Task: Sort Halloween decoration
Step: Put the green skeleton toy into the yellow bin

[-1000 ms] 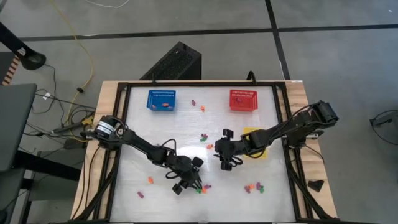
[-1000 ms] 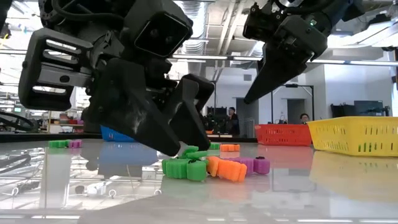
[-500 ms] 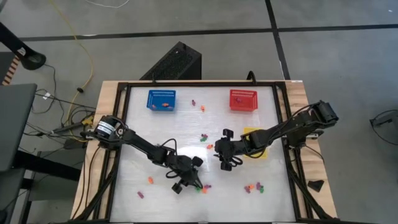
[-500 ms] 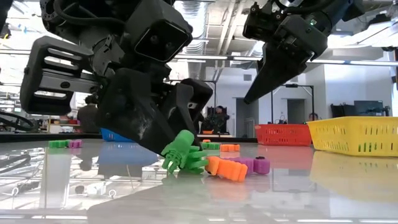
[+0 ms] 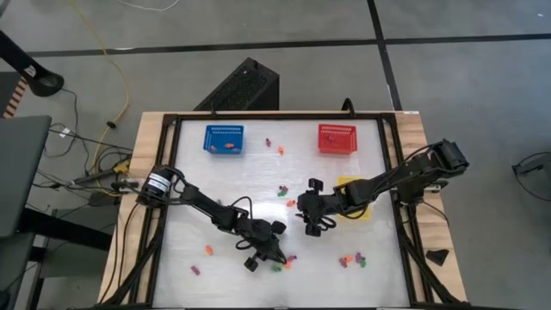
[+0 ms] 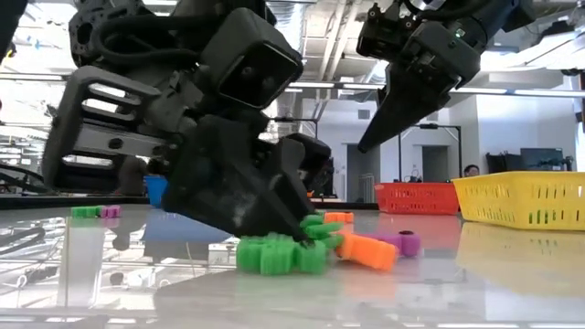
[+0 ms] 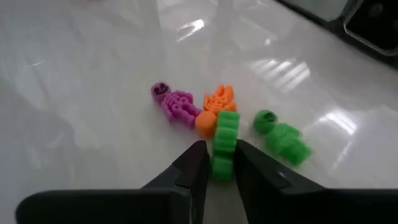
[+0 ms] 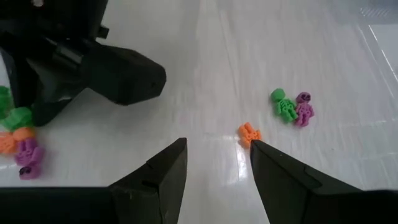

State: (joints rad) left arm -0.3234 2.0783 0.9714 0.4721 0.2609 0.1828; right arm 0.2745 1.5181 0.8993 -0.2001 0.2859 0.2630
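The left claw is down on the bench near the middle of its front edge, pinching a green skeleton between its fingers. The skeleton's long axis runs straight out from the claw, in line with the fingers, so only its near end is held and the rest sticks out forward. It lies in a small cluster: an orange skeleton touches its far end, a purple skeleton lies just beside the orange one, and a second green skeleton sits just beside the held piece, apart from the fingers. From table height the held piece looks low, at or barely off the surface, pressed against its neighbours. A straight lift looks the safest next move, since any sideways drag would likely carry the orange piece along. The right claw hangs above the bench's middle, fingers spread and empty, with the yellow basket just behind it toward the right edge; a small orange piece lies just ahead of its tips. The left arm is clearly the nearer one to the cluster. The blue basket and red basket stand along the back edge, well apart from the cluster.
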